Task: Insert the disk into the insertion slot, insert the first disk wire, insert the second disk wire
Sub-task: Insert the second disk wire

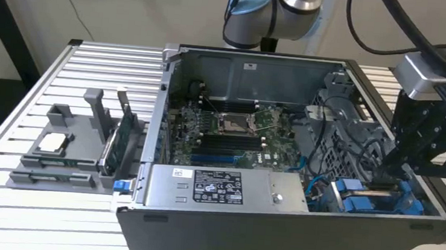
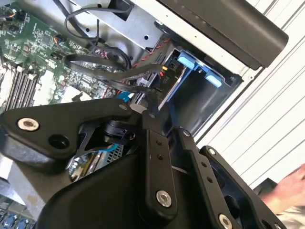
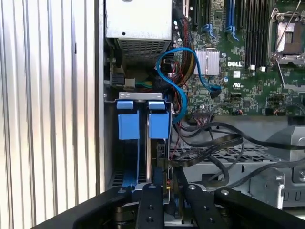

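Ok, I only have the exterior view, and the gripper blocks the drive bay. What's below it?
Observer: In the first wrist view, two blue tabs sit side by side in the insertion slot, ahead of the gripper.
Operator: Any wires by the tip?
Observer: Yes. In the second wrist view, black cables cross right beside it.
Operator: Coloured ones?
Observer: A red-and-black twisted pair runs to a plug near the tabs.
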